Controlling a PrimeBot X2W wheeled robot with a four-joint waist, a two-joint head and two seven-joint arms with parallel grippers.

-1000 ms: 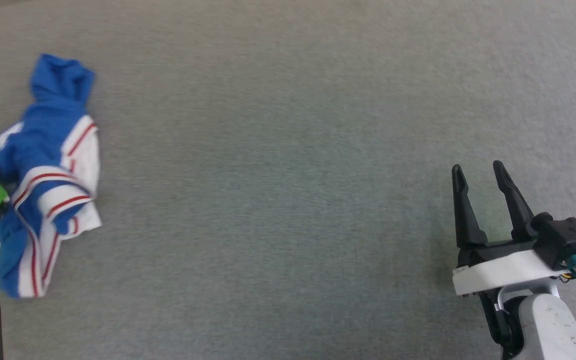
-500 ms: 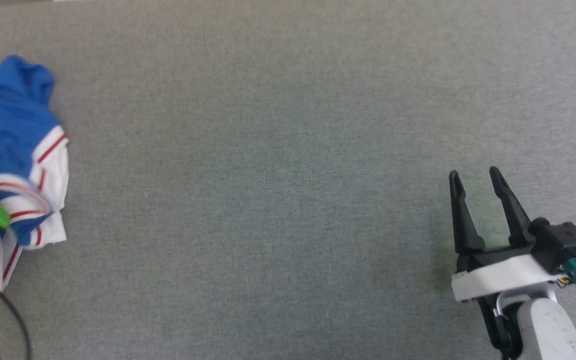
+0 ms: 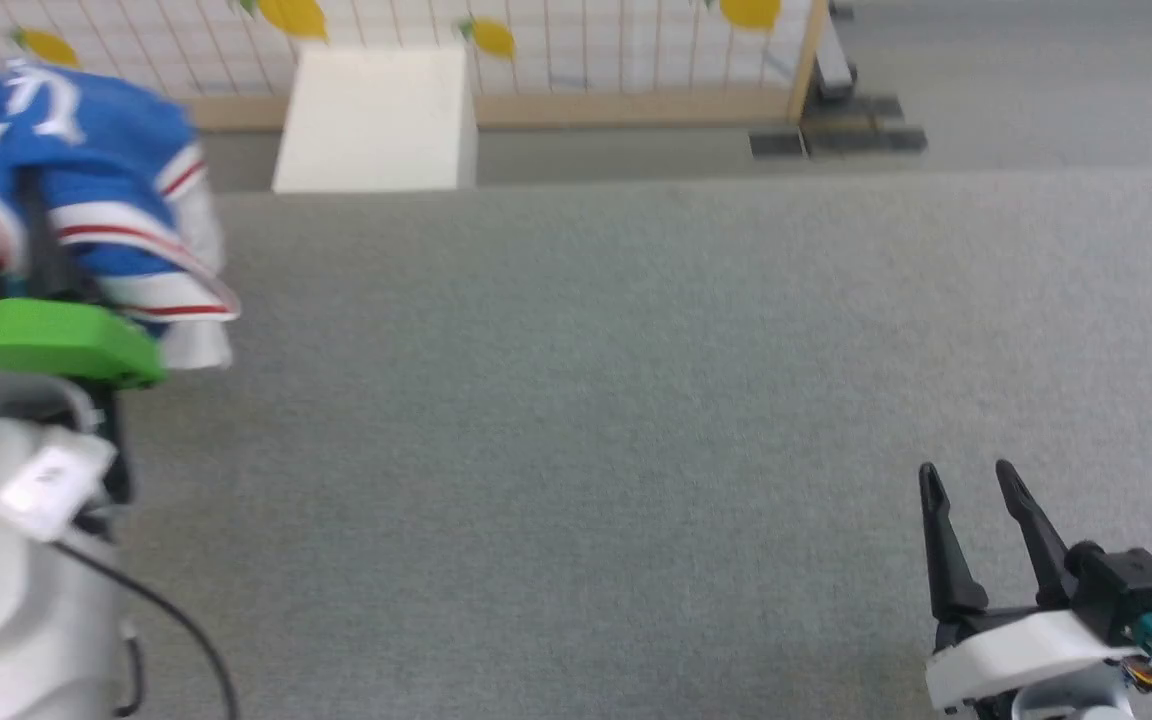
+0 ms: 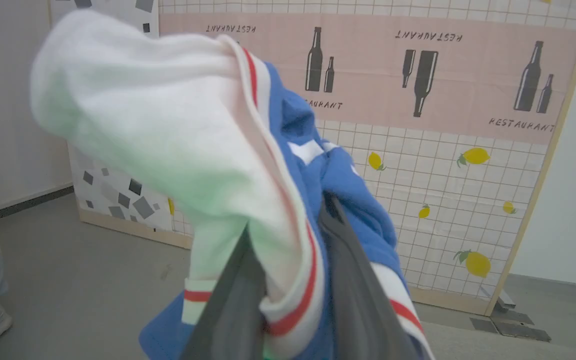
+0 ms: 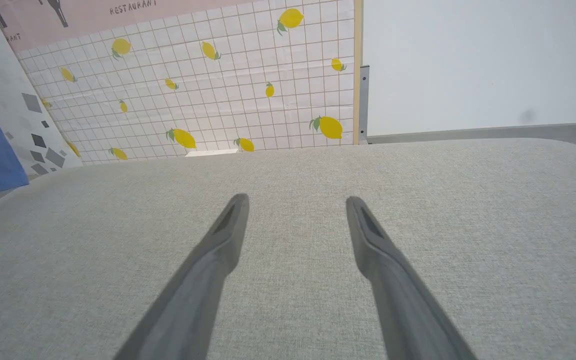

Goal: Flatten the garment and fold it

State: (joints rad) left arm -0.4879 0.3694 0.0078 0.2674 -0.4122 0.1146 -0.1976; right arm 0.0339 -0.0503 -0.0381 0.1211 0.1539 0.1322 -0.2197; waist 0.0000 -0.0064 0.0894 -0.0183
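1. The garment (image 4: 168, 140) is soft, fleecy fabric: royal blue with a plush white panel and thin red stripes. It is bunched into loose folds, and white lettering shows on the blue in the head view.
2. The left end effector (image 4: 288, 220) pinches a striped fold between its two long, dark, tapered fingers. It holds the bundle in the air over the table's far left edge.
3. The table (image 3: 576, 420) is covered in grey, finely woven cloth and has a rounded corner.
4. The right end effector (image 3: 966, 468) hovers low at the near right, its smooth pointed fingers spread with nothing between them.
5. Beyond the table stands a screen (image 5: 218, 100) printed with a thin grid and yellow lemons, framed in pale wood. A flat white box (image 3: 376, 120) sits at its foot.
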